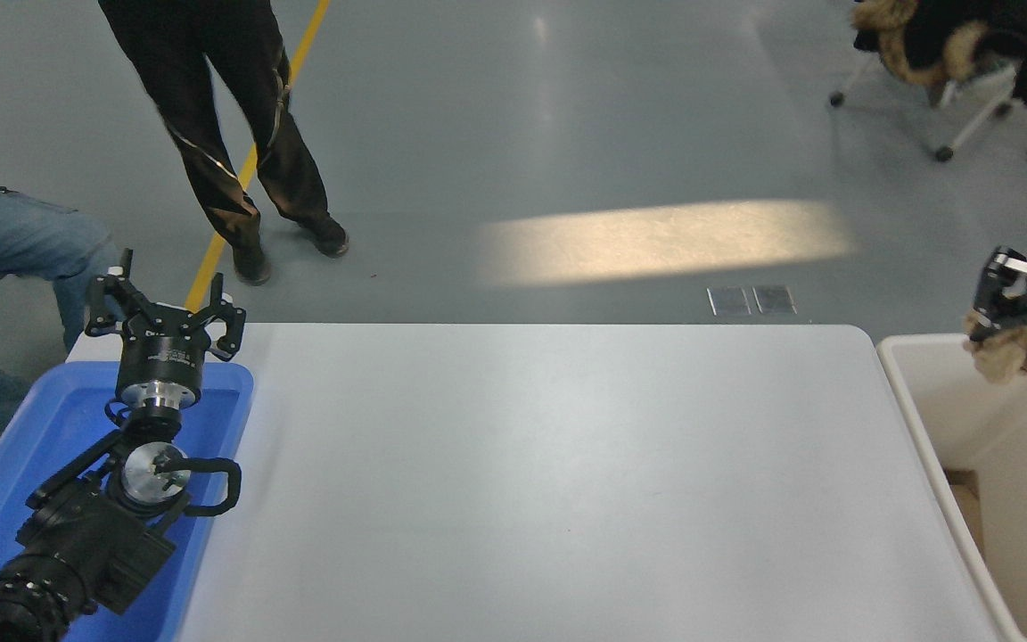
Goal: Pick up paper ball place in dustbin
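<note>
My right gripper (1004,325) jaws pinching the crumpled tan-brown paper ball (1001,352), held off the counter's (549,481) right edge, over the big cream-white plastic dustbin (932,419). Left gripper (166,308) parked at the counter's far-left corner over the shallow blue plastic tray (5,481), jaws spread. Person in dark trousers (228,134) beyond the far edge.

Paper ball (1002,355): creased, rough tan paper. Dustbin (941,410), off the table's right edge: smooth cream plastic. Tray (50,401), left edge: glossy blue plastic. Tabletop (549,481): smooth, matt white.
</note>
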Controlling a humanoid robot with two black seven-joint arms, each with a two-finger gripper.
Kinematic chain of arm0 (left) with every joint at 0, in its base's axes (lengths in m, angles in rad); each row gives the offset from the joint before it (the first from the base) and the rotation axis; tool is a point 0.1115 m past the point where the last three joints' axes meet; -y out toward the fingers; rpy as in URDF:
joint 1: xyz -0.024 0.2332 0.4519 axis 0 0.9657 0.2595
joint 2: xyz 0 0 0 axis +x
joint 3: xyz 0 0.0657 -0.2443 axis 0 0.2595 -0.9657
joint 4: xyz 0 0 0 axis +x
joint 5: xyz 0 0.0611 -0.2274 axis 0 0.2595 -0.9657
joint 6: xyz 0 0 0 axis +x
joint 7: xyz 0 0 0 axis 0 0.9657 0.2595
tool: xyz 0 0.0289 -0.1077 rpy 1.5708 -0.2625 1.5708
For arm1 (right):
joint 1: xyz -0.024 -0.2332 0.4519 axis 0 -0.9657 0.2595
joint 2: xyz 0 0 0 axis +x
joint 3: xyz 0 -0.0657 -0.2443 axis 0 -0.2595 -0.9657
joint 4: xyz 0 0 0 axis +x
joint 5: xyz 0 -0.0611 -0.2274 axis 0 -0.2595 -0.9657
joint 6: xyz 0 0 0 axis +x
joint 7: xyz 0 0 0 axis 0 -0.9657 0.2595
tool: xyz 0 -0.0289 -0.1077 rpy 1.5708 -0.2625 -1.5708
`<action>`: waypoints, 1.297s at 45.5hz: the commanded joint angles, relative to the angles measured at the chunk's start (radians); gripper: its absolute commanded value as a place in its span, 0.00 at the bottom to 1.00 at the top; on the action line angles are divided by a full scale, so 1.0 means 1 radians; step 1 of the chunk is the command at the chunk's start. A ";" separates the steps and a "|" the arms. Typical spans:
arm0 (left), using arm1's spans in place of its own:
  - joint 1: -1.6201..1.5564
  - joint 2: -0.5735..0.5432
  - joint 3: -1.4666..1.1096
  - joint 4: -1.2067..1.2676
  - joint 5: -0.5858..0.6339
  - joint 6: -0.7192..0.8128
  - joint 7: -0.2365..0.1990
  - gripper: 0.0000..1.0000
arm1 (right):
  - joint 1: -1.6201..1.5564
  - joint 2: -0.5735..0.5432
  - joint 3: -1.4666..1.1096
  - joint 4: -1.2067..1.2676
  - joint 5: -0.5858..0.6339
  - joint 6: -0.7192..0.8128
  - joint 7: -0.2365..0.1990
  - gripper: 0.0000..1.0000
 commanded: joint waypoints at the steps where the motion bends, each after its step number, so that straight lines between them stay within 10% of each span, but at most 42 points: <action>1: 0.000 -0.001 0.000 -0.001 0.000 0.000 0.000 0.99 | -0.549 -0.013 0.191 -0.430 0.134 -0.131 -0.005 0.00; 29: -0.002 -0.001 0.000 0.001 0.000 0.000 -0.001 0.99 | -1.304 0.331 0.670 -1.205 0.137 -0.191 -0.005 0.08; 33: 0.000 -0.001 0.000 -0.001 0.000 0.000 -0.001 0.99 | -1.305 0.342 0.670 -1.205 0.132 -0.222 -0.005 0.26; 40: -0.002 -0.001 0.000 0.001 0.000 0.000 -0.001 0.99 | -1.305 0.338 0.667 -1.211 0.129 -0.246 -0.003 1.00; 59: 0.000 -0.001 0.000 -0.001 0.000 0.000 -0.001 0.99 | -1.289 0.334 0.670 -1.200 0.132 -0.233 0.003 1.00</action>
